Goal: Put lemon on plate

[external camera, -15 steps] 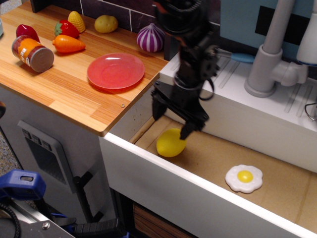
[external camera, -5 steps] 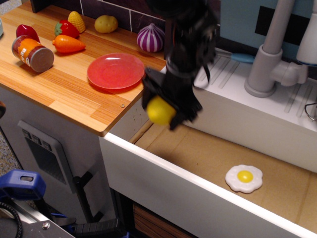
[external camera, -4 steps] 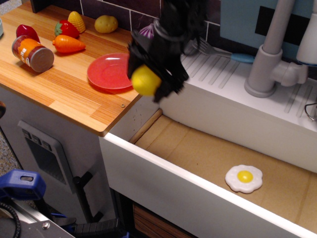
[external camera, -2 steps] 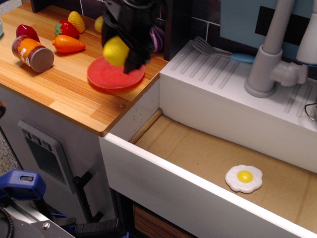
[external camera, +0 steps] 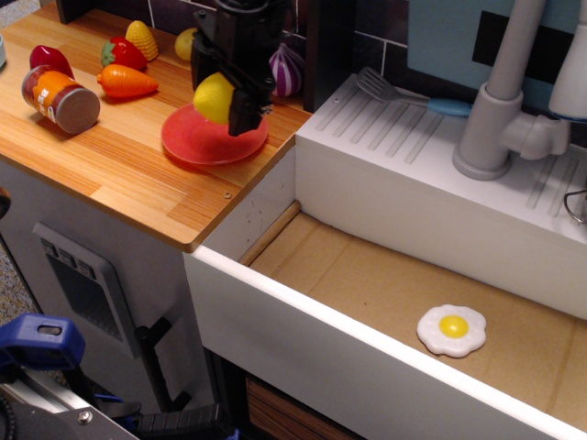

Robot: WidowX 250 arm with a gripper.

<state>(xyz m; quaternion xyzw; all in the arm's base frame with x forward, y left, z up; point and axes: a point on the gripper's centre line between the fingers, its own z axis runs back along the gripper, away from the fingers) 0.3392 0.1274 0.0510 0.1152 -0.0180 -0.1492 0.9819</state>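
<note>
The bright yellow lemon (external camera: 212,97) is held between the black fingers of my gripper (external camera: 220,99), which is shut on it. It is over the middle of the red-pink plate (external camera: 197,142) on the wooden counter. The arm comes down from the top of the view and hides the plate's far part. I cannot tell whether the lemon touches the plate.
On the counter stand a tipped can (external camera: 60,98), a carrot (external camera: 127,82), a red pepper (external camera: 50,59), a strawberry (external camera: 122,52), a corn cob (external camera: 141,38), a potato (external camera: 186,42) and a purple onion (external camera: 285,69). A fried egg toy (external camera: 451,330) lies in the sink. A faucet (external camera: 500,101) and fork (external camera: 404,95) are to the right.
The gripper closed on the lemon in the sink, lifted it out and carried it left over the counter. In the last moment it was over the plate.
</note>
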